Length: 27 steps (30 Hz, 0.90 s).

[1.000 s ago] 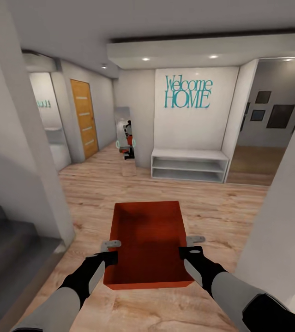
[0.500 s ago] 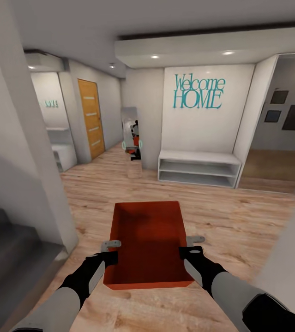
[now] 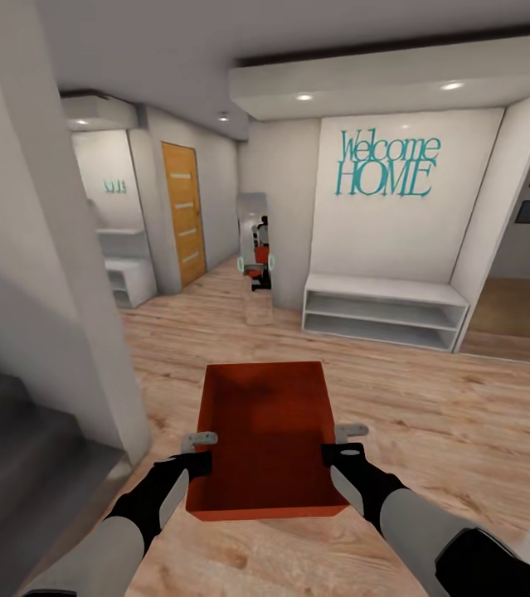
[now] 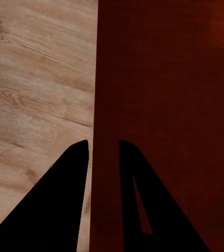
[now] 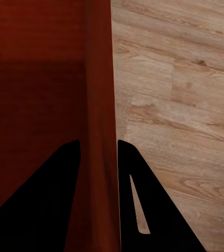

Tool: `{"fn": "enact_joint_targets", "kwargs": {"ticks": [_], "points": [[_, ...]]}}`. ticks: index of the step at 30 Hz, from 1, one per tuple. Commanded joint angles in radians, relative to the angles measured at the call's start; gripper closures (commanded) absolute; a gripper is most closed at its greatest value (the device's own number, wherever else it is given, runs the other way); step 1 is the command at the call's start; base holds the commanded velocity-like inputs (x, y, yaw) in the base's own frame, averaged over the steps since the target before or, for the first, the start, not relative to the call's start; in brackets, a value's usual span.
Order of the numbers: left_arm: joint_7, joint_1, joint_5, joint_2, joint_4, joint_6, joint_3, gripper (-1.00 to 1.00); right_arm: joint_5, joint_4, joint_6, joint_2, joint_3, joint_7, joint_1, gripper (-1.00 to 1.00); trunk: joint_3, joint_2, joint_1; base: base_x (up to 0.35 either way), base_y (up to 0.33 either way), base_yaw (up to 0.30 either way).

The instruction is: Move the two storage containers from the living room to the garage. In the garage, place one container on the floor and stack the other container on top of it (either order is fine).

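One orange-red topless storage container [image 3: 266,431] hangs in front of me above the light wood plank floor [image 3: 430,431], held between both arms. My left gripper [image 3: 201,452] is shut on its left wall, and the left wrist view shows the two fingers of the left gripper [image 4: 102,143] astride that thin wall [image 4: 104,94]. My right gripper [image 3: 341,444] is shut on the right wall, and in the right wrist view the right gripper [image 5: 98,142] pinches the container wall [image 5: 99,79]. The second container is out of view. This is a hallway, not the garage.
A white wall corner [image 3: 57,274] and dark grey stairs [image 3: 16,473] stand close on my left. Ahead are a low white shelf bench [image 3: 385,311] under a "Welcome HOME" sign [image 3: 385,166], a standing mirror [image 3: 256,257], an orange wooden door [image 3: 183,211] and an opening [image 3: 522,319] at the right.
The whole view has swung to the left, so the hallway has slid rightwards in the picture. The container and both grippers keep the same place before me.
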Motion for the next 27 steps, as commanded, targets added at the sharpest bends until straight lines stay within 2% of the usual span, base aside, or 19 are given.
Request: {"fn": "enact_joint_targets", "kwargs": {"ticks": [1, 27], "points": [[0.013, 0.000, -0.022, 0.002, -0.002, 0.008, -0.008, 1.00, 0.011, -0.001, 0.008, -0.005, 0.003, -0.012, -0.002, 1.00, -0.002, -0.002, 0.001, 0.322, 0.000, 0.003], [0.013, 0.000, -0.022, 0.002, -0.002, 0.008, -0.008, 1.00, 0.011, -0.001, 0.008, -0.005, 0.003, -0.012, -0.002, 1.00, -0.002, -0.002, 0.001, 0.321, 0.000, 0.000]]}}
